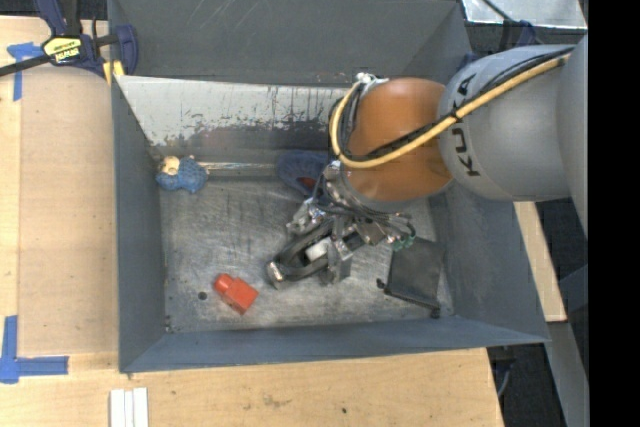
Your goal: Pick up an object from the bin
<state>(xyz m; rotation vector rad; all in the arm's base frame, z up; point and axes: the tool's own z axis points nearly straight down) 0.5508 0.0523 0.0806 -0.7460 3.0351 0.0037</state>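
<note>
The arm reaches into the grey bin from the right, its wrist under an orange cover with a yellow cable looped across it; the gripper is down low at the middle of the bin floor, tilted towards the lower left; it reads as a tangle of dark and pale metal parts, and I cannot tell whether it is parted or closed, nor whether anything sits in it

Which thing it is at cannot be made out either; the nearest ones are these: a black flat piece lies just to its right, near the bin's lower right corner; a dark blue thing lies behind it at the foot of the far wall, partly hidden by the wrist; a small red block lies on the floor to its lower left, apart from it; a light blue thing with a pale yellowish bit on top sits well apart in the far left corner
</note>
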